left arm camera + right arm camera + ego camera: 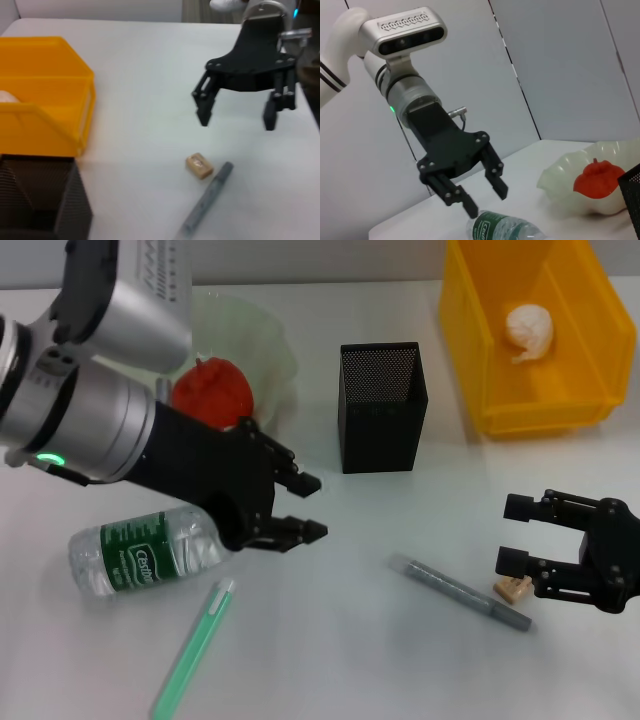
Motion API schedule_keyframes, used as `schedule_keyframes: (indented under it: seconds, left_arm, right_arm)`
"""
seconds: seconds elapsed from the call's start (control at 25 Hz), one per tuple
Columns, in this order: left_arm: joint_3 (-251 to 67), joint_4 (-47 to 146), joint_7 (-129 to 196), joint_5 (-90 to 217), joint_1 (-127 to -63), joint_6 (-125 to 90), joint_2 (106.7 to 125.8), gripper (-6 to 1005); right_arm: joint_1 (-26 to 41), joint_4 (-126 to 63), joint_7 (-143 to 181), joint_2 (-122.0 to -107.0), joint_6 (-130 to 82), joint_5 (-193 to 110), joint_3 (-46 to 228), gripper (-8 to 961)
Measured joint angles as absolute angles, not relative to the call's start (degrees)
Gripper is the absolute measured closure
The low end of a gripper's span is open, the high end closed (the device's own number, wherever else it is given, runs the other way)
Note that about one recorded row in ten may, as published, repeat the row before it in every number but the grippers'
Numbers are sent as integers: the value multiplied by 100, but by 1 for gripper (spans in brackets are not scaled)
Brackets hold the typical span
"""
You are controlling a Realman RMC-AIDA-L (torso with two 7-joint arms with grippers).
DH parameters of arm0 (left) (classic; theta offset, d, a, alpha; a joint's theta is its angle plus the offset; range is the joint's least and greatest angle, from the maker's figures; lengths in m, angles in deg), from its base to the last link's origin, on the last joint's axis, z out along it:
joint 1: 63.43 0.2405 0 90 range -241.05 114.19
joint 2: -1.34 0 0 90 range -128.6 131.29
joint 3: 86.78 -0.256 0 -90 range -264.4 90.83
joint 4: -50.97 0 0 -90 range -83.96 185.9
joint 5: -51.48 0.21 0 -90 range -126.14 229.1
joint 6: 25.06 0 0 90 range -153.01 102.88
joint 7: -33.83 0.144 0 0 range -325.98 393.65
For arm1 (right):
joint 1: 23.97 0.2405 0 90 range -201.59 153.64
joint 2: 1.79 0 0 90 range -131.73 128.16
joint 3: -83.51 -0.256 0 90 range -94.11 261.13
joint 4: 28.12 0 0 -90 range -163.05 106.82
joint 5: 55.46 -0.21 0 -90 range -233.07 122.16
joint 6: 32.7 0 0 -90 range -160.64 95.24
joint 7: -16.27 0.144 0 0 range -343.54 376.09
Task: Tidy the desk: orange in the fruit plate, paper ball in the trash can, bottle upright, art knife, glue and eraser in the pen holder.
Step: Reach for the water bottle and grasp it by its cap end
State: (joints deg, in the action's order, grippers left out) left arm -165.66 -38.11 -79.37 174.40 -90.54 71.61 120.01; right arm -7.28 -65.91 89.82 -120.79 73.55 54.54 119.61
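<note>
The bottle [145,552] lies on its side at the front left. My left gripper [314,506] is open and empty just right of it; the right wrist view shows this gripper [486,202] hovering above the bottle [505,230]. The orange [211,390] sits in the fruit plate [272,340]. The paper ball [530,330] lies in the trash can [500,360]. The eraser [511,588] lies beside the grey art knife [460,592]. My right gripper [510,535] is open and empty just above the eraser. The green glue stick [192,645] lies at the front. The pen holder [383,405] stands upright.
The left wrist view shows the right gripper [236,122] above the table, with the eraser [199,166] and the art knife [205,200] below it. The trash can [45,100] and the pen holder [40,200] stand off to the side.
</note>
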Motion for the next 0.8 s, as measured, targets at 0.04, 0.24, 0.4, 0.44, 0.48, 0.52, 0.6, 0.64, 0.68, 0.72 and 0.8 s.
schedule_keyframes:
  seconds: [0.04, 0.24, 0.4, 0.44, 0.48, 0.52, 0.6, 0.64, 0.68, 0.72, 0.8]
  left_arm:
    - [-16625, -3801, -7933, 17495, -9101, 7034, 12003, 568]
    - [-16875, -3632, -7937, 17626, -9275, 6822, 12004, 546]
    - [-17176, -3329, -8158, 18133, -9614, 6692, 12030, 528]
    - [-17377, -3203, -8331, 18360, -9757, 6586, 12044, 524]
    - [-17377, -3203, -8331, 18360, -9757, 6586, 12044, 519]
    - [-17497, -3141, -8420, 18473, -9826, 6515, 12048, 515]
    - [-17685, -3078, -8538, 18627, -9923, 6407, 12051, 506]
    - [-17772, -3063, -8605, 18694, -9961, 6355, 12052, 501]
    - [-17815, -3061, -8658, 18731, -9986, 6326, 12052, 497]
    - [-17848, -3058, -8707, 18756, -10009, 6303, 12053, 493]
    - [-17859, -3058, -8752, 18772, -10029, 6293, 12053, 484]
  right_arm:
    - [-728, -6589, 8981, -12079, 7355, 5453, 11961, 211]
    - [-689, -6572, 8979, -12079, 7355, 5439, 11964, 211]
    - [-629, -6529, 8980, -12079, 7351, 5441, 11955, 211]
    - [-619, -6526, 8982, -12079, 7351, 5439, 11955, 211]
    - [-609, -6524, 8994, -12079, 7350, 5437, 11955, 211]
    - [-604, -6522, 9002, -12079, 7349, 5435, 11954, 211]
    - [-594, -6521, 9014, -12079, 7347, 5431, 11957, 211]
    - [-591, -6519, 9014, -12079, 7347, 5430, 11962, 211]
    - [-589, -6515, 9016, -12079, 7347, 5429, 11969, 211]
    - [-584, -6500, 9017, -12079, 7347, 5428, 11973, 211]
    - [-566, -6438, 9017, -12076, 7346, 5426, 11966, 211]
